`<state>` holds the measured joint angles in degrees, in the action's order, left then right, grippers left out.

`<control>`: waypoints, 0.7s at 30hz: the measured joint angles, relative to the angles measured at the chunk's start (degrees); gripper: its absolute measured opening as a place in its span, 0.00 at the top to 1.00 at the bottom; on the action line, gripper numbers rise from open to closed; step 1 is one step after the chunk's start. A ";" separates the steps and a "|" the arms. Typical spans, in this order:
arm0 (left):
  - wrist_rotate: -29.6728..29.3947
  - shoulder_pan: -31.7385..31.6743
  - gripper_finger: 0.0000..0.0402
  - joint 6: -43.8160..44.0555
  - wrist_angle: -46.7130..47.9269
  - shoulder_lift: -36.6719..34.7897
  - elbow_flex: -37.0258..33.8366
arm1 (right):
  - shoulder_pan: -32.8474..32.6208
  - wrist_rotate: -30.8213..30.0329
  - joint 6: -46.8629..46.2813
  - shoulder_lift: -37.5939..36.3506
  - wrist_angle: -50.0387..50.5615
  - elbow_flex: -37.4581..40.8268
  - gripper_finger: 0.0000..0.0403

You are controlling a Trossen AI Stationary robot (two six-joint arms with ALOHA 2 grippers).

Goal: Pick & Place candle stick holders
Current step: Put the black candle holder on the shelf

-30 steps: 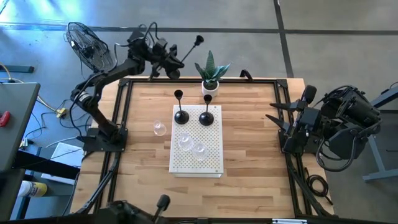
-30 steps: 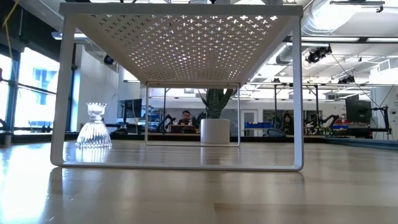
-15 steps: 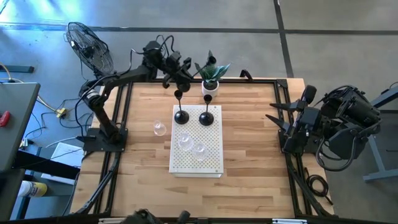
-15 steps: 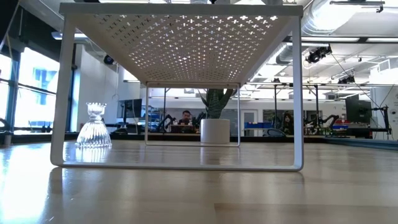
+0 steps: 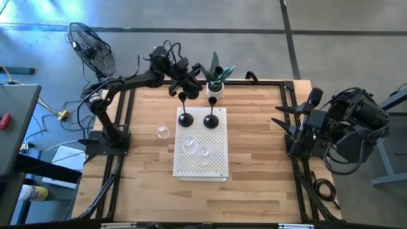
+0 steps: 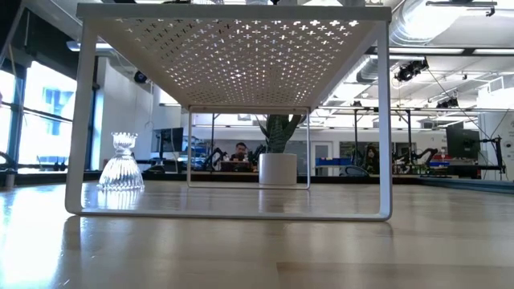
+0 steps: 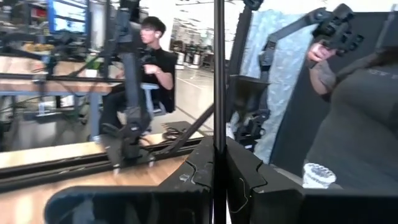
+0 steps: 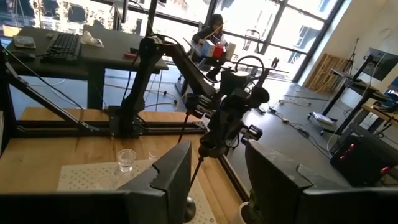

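My left gripper (image 5: 189,81) reaches level over the table's far edge, beside the green plant (image 5: 216,71), shut on a black candle stick holder whose thin stem (image 7: 217,74) runs between its fingers. Two more black holders (image 5: 184,117) (image 5: 211,119) stand on their round bases at the far end of the white perforated stand (image 5: 217,166). Two clear glass holders (image 5: 189,145) (image 5: 203,152) sit mid-stand. A third glass one (image 5: 163,131) (image 6: 120,164) rests on the wood to the stand's left. My right gripper (image 5: 280,118) (image 8: 217,180) waits open at the right edge. My left gripper pinches the black holder's thin stem (image 7: 217,134) between its two fingers. The fingers come level from the table's far left and lie across the stem. The holder is lifted clear of the table and the stand. How far along the stem the hold sits does not show.
The plant's white pot (image 6: 278,168) stands at the far edge, just right of my left gripper. Black frame rails (image 5: 127,127) run round the table. A fan (image 5: 92,48) stands off the far left corner. People (image 7: 149,68) are in the room beyond.
My left gripper has swung along the far edge toward the table's right and dropped a little, carrying the black holder from outside the table frame to a spot beside the plant, above the stand's far end. It has turned somewhat on the way.
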<state>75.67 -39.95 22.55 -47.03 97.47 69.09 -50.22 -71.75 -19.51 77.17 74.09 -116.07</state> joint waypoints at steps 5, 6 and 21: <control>-0.68 1.48 0.98 0.46 -1.25 2.10 -0.01 | 0.00 -0.26 0.25 0.00 -1.24 0.00 0.64; -1.07 1.39 0.98 1.14 -1.46 2.66 -0.06 | 0.00 -0.17 0.26 0.00 -1.51 0.00 0.64; -2.95 1.78 0.98 5.96 -10.98 3.72 -3.87 | 0.00 0.88 -0.11 0.00 -2.41 0.00 0.64</control>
<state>72.72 -38.17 28.51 -58.01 101.19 65.23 -50.22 -70.87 -19.62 77.17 71.68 -116.07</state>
